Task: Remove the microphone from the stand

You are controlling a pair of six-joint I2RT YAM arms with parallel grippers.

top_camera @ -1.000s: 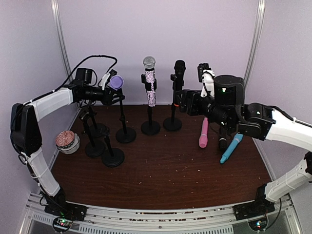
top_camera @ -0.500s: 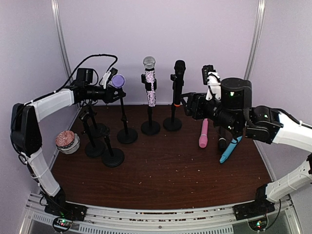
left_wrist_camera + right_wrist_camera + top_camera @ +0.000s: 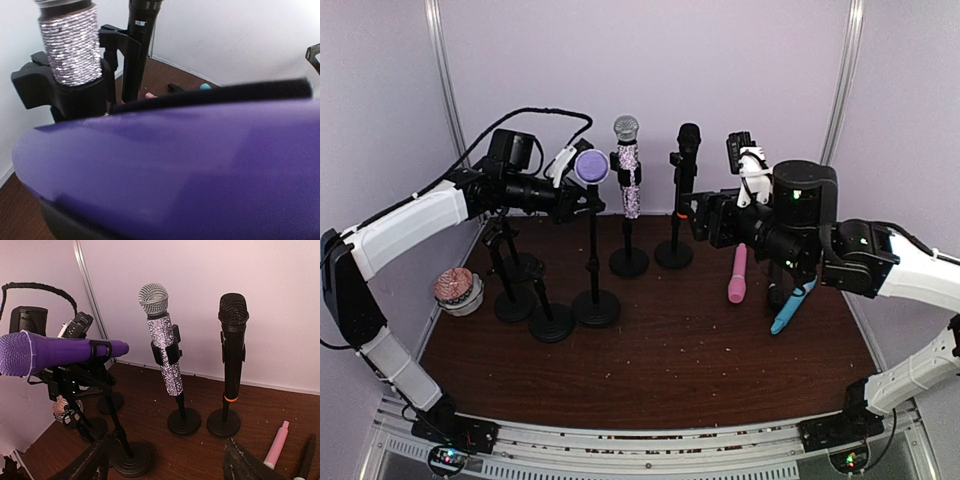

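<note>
At ten o'clock on the tabletop [image 3: 670, 370] the purple microphone [image 3: 590, 166], likely light, stiff and slick, lies level in its stand [image 3: 593, 250], the left gripper [image 3: 563, 195] with jaws closed on the stand just below it, the sensible hold, while the right gripper [image 3: 704, 215] has its jaws wide and empty at two o'clock.

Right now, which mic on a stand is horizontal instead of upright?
The purple microphone, left of the other two. It lies level in its clip, while the glitter microphone and the black microphone both stand upright.
</note>
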